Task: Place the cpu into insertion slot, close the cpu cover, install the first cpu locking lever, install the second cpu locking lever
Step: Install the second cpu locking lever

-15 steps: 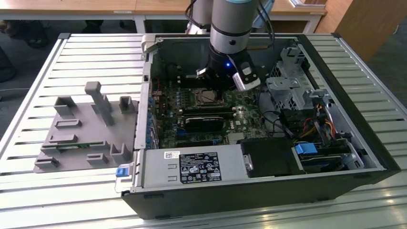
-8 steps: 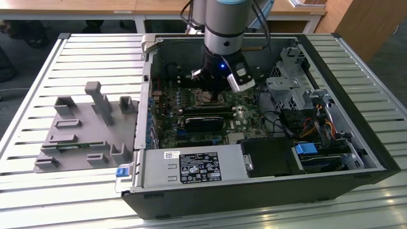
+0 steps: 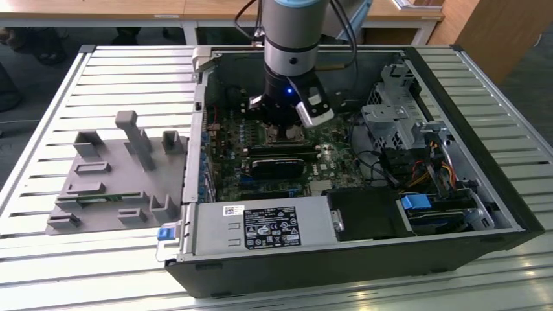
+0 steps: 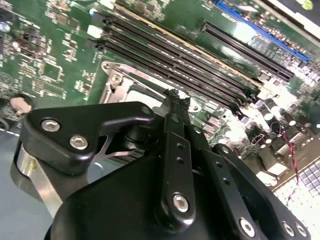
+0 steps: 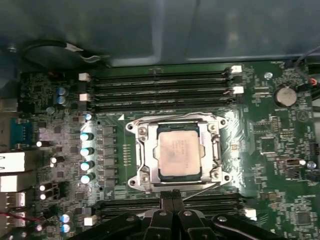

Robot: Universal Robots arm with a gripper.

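Slatted metal table [image 3: 103,78] under computer case [image 3: 484,194]

We take this for a robotics lab or test bench: an open computer case [image 3: 363,168] lies on a slatted metal table [image 3: 103,78], a grey fixture block [image 3: 112,175] beside it, wooden desks [image 3: 112,10] beyond it.

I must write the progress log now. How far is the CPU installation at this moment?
Done, as it looks: the cpu lies in the insertion slot, and the cpu cover appears closed around it in the first wrist view. In hand: the tool sits beside the socket edge, fingertips together, near a thin wire lever. Left: I cannot tell whether either locking lever is latched.
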